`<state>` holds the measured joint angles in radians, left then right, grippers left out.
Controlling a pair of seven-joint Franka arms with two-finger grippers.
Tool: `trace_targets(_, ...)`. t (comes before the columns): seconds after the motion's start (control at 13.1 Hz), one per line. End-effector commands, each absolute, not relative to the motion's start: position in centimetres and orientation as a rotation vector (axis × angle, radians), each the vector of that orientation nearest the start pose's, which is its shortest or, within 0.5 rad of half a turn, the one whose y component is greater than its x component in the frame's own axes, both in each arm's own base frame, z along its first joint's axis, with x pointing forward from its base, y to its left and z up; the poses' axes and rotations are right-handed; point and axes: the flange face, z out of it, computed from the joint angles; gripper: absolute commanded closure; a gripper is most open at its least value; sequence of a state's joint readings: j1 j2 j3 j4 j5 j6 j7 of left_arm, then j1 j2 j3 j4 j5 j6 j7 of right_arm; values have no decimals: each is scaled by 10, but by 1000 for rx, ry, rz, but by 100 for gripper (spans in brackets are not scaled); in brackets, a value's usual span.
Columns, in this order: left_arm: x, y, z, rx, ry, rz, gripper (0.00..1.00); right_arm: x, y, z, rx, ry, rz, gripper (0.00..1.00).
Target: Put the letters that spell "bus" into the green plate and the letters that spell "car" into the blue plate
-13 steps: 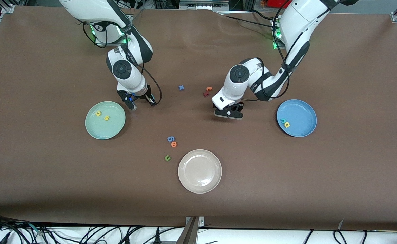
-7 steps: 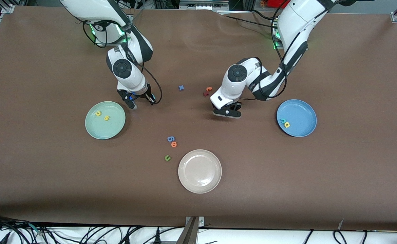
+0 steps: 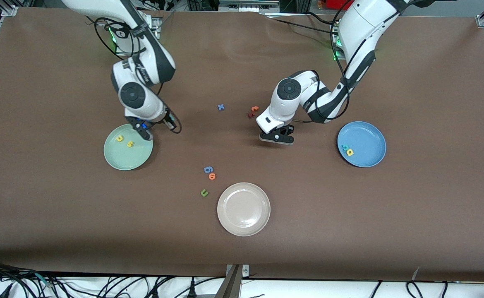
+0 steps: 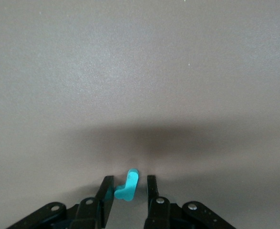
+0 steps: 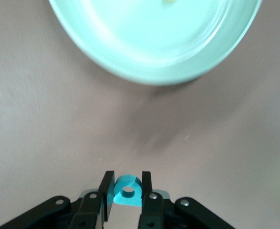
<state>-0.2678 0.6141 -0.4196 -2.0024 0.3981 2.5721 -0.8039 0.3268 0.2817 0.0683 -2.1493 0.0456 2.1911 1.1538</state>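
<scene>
The pale green plate (image 3: pixel 128 161) holds a yellow-orange "u" (image 3: pixel 120 138) and a yellow "s" (image 3: pixel 130 144). My right gripper (image 3: pixel 144 132) hangs just short of that plate's rim, shut on a teal "b" (image 5: pixel 128 192); the right wrist view shows the green plate (image 5: pixel 154 52) just ahead. The blue plate (image 3: pixel 366 136) holds a teal "c" (image 3: pixel 344 147) and a yellow "a" (image 3: pixel 350 152). My left gripper (image 3: pixel 277 138) is low at the table's middle. Its fingers straddle a teal "r" (image 4: pixel 129 187) lying on the table. One finger touches it; a gap shows at the other.
A cream plate (image 3: pixel 243 209) sits nearer the front camera. Beside it lie a blue "g" (image 3: pixel 208 169), an orange letter (image 3: pixel 212 176) and an olive "u" (image 3: pixel 204 192). A blue "x" (image 3: pixel 221 107), an orange "t" (image 3: pixel 255 109) and a dark red letter (image 3: pixel 250 114) lie near the left gripper.
The right arm has carried the teal "b" up and toward the green plate. The left gripper shifted slightly and its fingers have narrowed around the "r".
</scene>
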Motion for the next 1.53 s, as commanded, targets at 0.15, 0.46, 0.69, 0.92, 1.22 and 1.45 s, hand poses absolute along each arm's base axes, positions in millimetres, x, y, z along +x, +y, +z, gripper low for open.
trace_targets(0.15,469,-389,171,-3151,244,-51,72,534,128,259,-3071,1013,394,90)
trace_targets(0.46,469,-389,171,-3150,249,-51,79,541,110,215,-3088,958,358,90)
trace_targets(0.69,469,-389,171,-3148,250,-51,83,544,109,205,-3089,943,334,79)
trace_targets(0.92,469,-389,171,-3148,252,-52,87,550,99,216,-3080,969,310,3)
trace_targets(1.22,468,-388,166,-3135,277,-53,95,583,102,276,-3078,968,336,2)
trace_targets(1.45,495,-377,190,-3078,247,-46,100,608,102,340,-3092,891,343,2)
